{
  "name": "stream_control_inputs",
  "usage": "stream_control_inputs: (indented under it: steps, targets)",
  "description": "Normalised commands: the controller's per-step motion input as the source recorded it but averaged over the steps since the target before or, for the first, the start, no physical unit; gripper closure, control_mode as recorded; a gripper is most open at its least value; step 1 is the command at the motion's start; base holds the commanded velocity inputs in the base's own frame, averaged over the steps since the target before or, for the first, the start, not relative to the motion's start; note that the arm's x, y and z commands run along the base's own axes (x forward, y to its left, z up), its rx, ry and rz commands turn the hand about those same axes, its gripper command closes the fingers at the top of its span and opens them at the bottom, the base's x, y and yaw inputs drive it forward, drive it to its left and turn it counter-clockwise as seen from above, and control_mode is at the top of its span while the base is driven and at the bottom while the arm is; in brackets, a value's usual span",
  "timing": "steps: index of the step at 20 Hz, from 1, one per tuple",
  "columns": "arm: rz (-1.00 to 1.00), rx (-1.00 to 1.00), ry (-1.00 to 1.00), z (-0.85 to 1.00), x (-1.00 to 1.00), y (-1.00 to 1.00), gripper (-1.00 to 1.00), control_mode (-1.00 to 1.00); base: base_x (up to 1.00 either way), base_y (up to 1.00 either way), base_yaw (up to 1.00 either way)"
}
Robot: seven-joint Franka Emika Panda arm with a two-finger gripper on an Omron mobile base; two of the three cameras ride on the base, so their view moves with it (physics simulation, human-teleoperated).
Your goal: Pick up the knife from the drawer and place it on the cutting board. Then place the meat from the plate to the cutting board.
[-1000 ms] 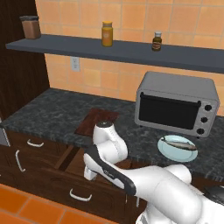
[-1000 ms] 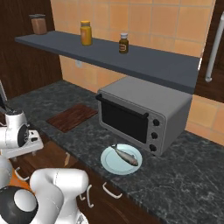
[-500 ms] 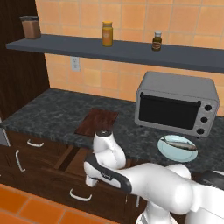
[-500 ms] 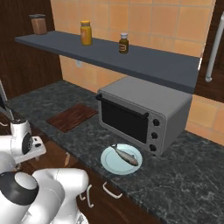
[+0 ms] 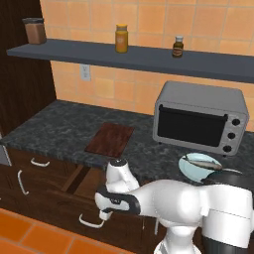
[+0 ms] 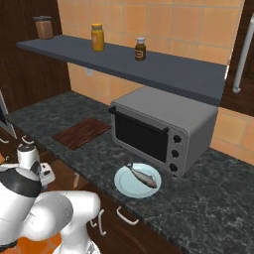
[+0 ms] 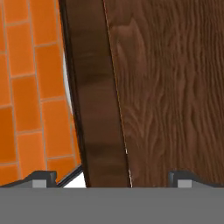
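Hovering over the open drawer (image 7: 166, 87), gripper (image 7: 111, 177) straddles its front wall, fingers spread, holding nothing. Knife isn't visible yet, so sweep toward 3 o'clock over the drawer floor. Cutting board (image 5: 110, 139) waits on the counter, meat (image 6: 143, 175) on the plate (image 6: 124, 184).

No writing, brand, number or sign can be read anywhere: the three jars (image 5: 121, 38) on the shelf (image 5: 149, 57) are too small for any label to be read, and the toaster oven (image 5: 200, 118) shows plain knobs with no markings.
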Motion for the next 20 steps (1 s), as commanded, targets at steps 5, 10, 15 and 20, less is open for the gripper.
stream_control_inputs:
  steps: [5,10,15,20]
  targets:
    - [0.11,0.00,0.13,-0.59,-0.42,0.49,-1.00,-1.00,0.00,0.00,0.00]
    - [0.10,0.07,0.24,-0.49,-0.98,0.94,-1.00,-1.00,0.00,0.00,0.00]
    - [0.06,0.06,0.18,-0.30,-1.00,0.97,-1.00,-1.00,0.00,0.00,0.00]
    - [0.01,0.00,-0.11,0.66,-0.14,-0.03,-1.00,-1.00,0.00,0.00,0.00]
